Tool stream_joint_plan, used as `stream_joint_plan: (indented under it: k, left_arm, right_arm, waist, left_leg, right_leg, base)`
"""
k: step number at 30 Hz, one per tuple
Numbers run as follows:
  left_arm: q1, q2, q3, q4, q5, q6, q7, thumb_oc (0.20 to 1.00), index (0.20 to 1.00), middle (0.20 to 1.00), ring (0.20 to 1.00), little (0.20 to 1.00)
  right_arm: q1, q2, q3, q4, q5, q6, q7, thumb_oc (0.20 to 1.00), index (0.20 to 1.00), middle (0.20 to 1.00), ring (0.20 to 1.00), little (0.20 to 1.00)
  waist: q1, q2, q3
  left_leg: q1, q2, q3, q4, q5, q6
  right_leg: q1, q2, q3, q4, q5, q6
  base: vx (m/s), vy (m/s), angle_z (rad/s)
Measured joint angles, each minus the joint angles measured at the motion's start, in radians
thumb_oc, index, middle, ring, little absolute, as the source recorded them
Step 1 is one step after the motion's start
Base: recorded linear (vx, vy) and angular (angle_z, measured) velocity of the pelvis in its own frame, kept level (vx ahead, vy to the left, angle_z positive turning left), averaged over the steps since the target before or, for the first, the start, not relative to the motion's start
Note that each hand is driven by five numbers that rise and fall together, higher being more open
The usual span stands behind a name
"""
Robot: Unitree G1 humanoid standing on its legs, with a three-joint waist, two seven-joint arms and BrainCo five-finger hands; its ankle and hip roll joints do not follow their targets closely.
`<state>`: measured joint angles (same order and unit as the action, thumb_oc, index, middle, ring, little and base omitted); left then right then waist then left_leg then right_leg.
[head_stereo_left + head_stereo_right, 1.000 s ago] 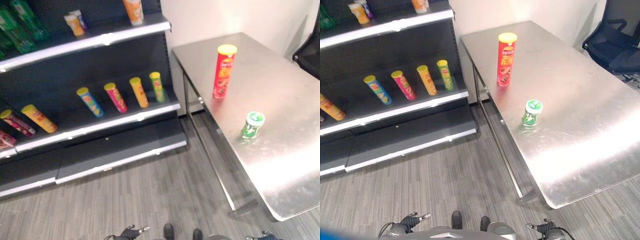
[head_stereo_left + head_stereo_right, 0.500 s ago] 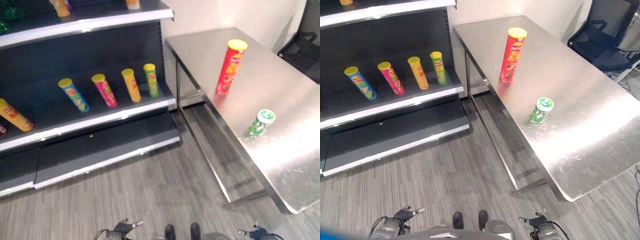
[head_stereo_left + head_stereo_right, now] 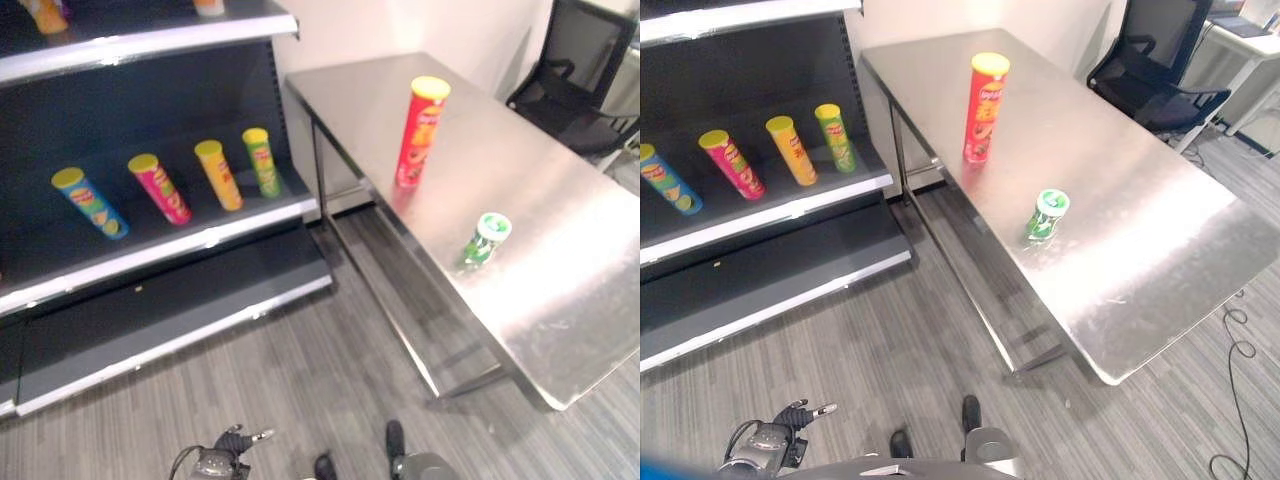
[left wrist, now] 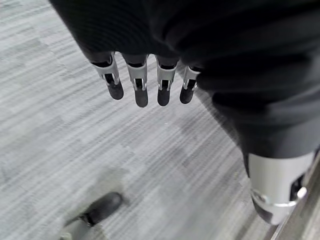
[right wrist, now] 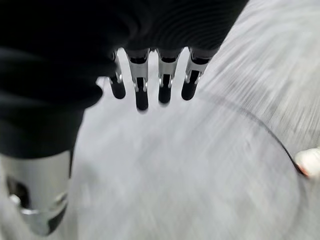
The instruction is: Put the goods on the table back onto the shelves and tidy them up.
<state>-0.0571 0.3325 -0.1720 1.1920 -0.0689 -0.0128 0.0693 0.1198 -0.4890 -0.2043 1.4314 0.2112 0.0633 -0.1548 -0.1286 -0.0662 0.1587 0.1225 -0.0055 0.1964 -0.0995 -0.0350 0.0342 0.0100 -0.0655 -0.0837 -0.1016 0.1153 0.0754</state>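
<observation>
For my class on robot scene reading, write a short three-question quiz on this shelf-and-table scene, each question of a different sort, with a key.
1. True or false: the tall red can stands upright on the steel table.
2. How many upright cans stand in a row on the middle shelf? A) two B) four C) six
3. Fill in: the short green can stands nearer the robot than the ____ can.

Key:
1. True.
2. B: blue, pink, orange and green.
3. Red. Both the left hand and the right hand hang open over the floor, holding nothing.
</observation>
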Motion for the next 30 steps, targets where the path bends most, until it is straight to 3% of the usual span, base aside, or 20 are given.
stream_joint_plan:
  k: [1, 2, 3, 5, 10, 13, 18, 23, 25, 30]
  left_arm:
    - [0.0, 0.0, 0.0, -0.003, 0.0, -0.001, 0.0, 1.0, 1.0, 1.0, 1.0, 1.0]
    - [0.005, -0.005, 0.0, -0.012, 0.001, 0.001, -0.001, 1.0, 1.0, 1.0, 1.0, 1.0]
    - [0.013, -0.032, -0.001, -0.012, 0.002, -0.003, -0.001, 1.0, 1.0, 1.0, 1.0, 1.0]
    - [0.018, -0.031, 0.006, -0.006, 0.002, -0.006, 0.002, 1.0, 1.0, 1.0, 1.0, 1.0]
    - [0.112, -0.055, 0.049, -0.05, 0.003, 0.002, 0.008, 1.0, 1.0, 1.0, 1.0, 1.0]
    - [0.122, -0.054, 0.048, -0.039, 0.003, 0.003, 0.009, 1.0, 1.0, 1.0, 1.0, 1.0]
    - [0.145, -0.054, 0.039, -0.072, 0.005, 0.002, -0.013, 1.0, 1.0, 1.0, 1.0, 1.0]
    - [0.148, -0.054, 0.017, -0.081, 0.005, -0.001, -0.037, 1.0, 1.0, 1.0, 1.0, 1.0]
    - [0.128, -0.054, 0.018, -0.086, 0.005, -0.003, -0.04, 1.0, 1.0, 1.0, 1.0, 1.0]
    - [0.131, -0.055, 0.01, -0.075, 0.004, -0.006, -0.039, 1.0, 1.0, 1.0, 1.0, 1.0]
  right_arm:
    - [0.005, -0.043, 0.012, -0.012, 0.005, -0.003, -0.013, 1.0, 1.0, 1.0, 1.0, 1.0]
    - [0.006, -0.087, -0.189, -0.032, 0.047, 0.007, -0.006, 1.0, 1.0, 1.0, 1.0, 1.0]
    - [0.054, -0.245, -0.359, -0.036, 0.092, 0.002, -0.046, 1.0, 1.0, 1.0, 1.0, 1.0]
    - [0.072, -0.352, -0.424, -0.112, 0.12, -0.008, -0.096, 1.0, 1.0, 1.0, 1.0, 1.0]
    - [0.165, -0.393, -0.54, -0.786, 0.047, -0.033, -0.285, 1.0, 1.0, 1.0, 1.0, 1.0]
    - [0.138, -0.455, -0.52, -0.85, 0.024, -0.092, -0.298, 1.0, 1.0, 1.0, 1.0, 1.0]
    - [0.089, -0.54, -0.355, -1.034, 0.022, -0.138, -0.14, 1.0, 1.0, 1.0, 1.0, 1.0]
    - [-0.069, -0.598, -0.079, -1.151, -0.027, -0.162, 0.014, 1.0, 1.0, 1.0, 1.0, 1.0]
    - [-0.116, -0.602, 0.02, -1.15, -0.057, -0.179, 0.067, 1.0, 1.0, 1.0, 1.0, 1.0]
    - [-0.303, -0.595, 0.226, -1.092, -0.056, -0.176, 0.126, 1.0, 1.0, 1.0, 1.0, 1.0]
  waist:
    - [-0.002, -0.007, -0.004]
    - [-0.008, 0.001, -0.008]
    - [-0.025, 0.014, -0.034]
    - [-0.025, 0.012, -0.036]
    - [-0.056, 0.01, -0.059]
    - [-0.058, 0.015, -0.07]
    - [-0.03, 0.024, -0.075]
    - [-0.008, 0.023, -0.072]
    - [0.023, 0.022, -0.071]
    - [0.05, 0.029, -0.05]
  left_leg:
    - [0.001, 0.012, 0.001, 0.0, 0.003, -0.007]
    - [0.006, 0.022, 0.001, 0.0, 0.005, -0.027]
    - [0.008, 0.026, -0.025, 0.0, 0.003, -0.03]
    - [0.023, 0.033, -0.021, 0.0, -0.002, -0.037]
    - [0.022, 0.035, -0.023, 0.0, -0.009, -0.038]
    - [0.021, 0.033, -0.02, 0.0, -0.008, -0.037]
    - [0.019, 0.035, -0.02, 0.0, 0.002, -0.038]
    - [0.015, 0.034, -0.038, 0.0, 0.013, -0.038]
    - [0.009, 0.035, -0.048, 0.0, 0.019, -0.038]
    - [0.003, 0.033, -0.078, 0.0, 0.025, -0.039]
  right_leg:
    - [0.001, 0.011, 0.0, 0.001, 0.002, -0.008]
    - [0.011, 0.019, -0.007, -0.003, -0.002, -0.016]
    - [0.026, 0.022, -0.036, 0.002, -0.016, -0.018]
    - [0.037, 0.03, -0.03, 0.002, -0.02, -0.018]
    - [0.035, 0.032, -0.023, -0.003, -0.028, -0.017]
    - [0.033, 0.03, -0.018, -0.003, -0.026, -0.018]
    - [0.031, 0.032, -0.022, -0.003, -0.024, -0.02]
    - [0.035, 0.03, -0.037, -0.003, -0.022, -0.021]
    - [0.039, 0.028, -0.055, -0.003, -0.024, -0.02]
    - [0.045, 0.025, -0.08, -0.003, -0.025, -0.02]
  base:
    - [0.12, -0.112, -0.04]
    - [0.11, -0.073, 0.32]
    - [0.08, -0.062, 0.35]
    - [0.06, -0.053, 0.08]
    - [0.01, -0.051, -0.03]
    - [-0.02, -0.061, -0.03]
    - [-0.03, -0.051, 0.02]
    - [-0.04, -0.058, 0.09]
    - [-0.02, -0.047, 0.25]
    - [-0.01, -0.058, 0.17]
